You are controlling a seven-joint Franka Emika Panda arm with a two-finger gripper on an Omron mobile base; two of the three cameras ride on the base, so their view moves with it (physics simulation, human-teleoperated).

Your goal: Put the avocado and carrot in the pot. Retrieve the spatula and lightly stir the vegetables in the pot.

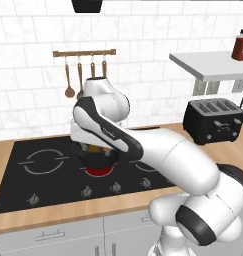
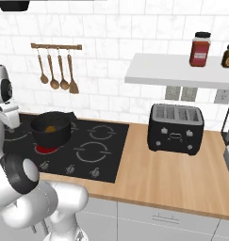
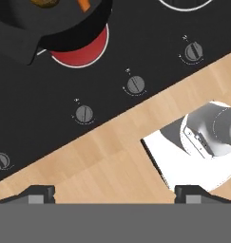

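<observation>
hand view: no writing readable; carrot [image 3: 83, 4] in pot [image 3: 64, 33].

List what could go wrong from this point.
1. The pot sits on a burner glowing red; the tool, open and empty above the knobs, could brush the hot zone or turn a knob when it moves.
2. The arm crowds the pot in the left base view, so a swing might shove it.
3. Hanging wooden utensils might be mistaken for the spatula.
</observation>
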